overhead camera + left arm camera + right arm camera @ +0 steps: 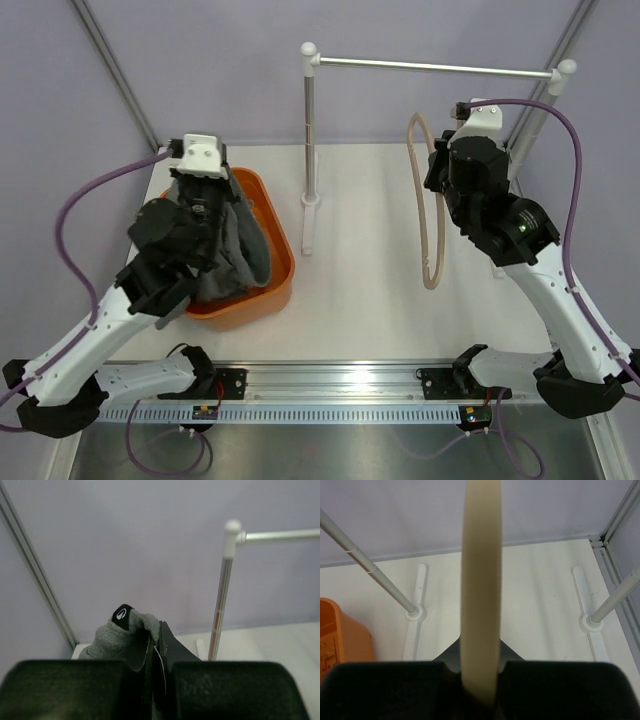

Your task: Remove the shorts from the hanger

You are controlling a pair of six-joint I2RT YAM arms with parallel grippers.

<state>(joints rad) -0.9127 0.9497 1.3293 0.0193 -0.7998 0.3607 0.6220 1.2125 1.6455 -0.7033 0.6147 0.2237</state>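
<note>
Left tool [155, 629] is pinched tight on the grey shorts [106, 637], which droop beneath it into the orange basket [283, 263]. Right tool [480, 650] is clamped on the beige hanger [481, 555].

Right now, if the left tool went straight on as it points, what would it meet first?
Probably the purple back wall, clear of the upright post. The left tool, shut on the shorts, shows nothing nearer ahead.
</note>
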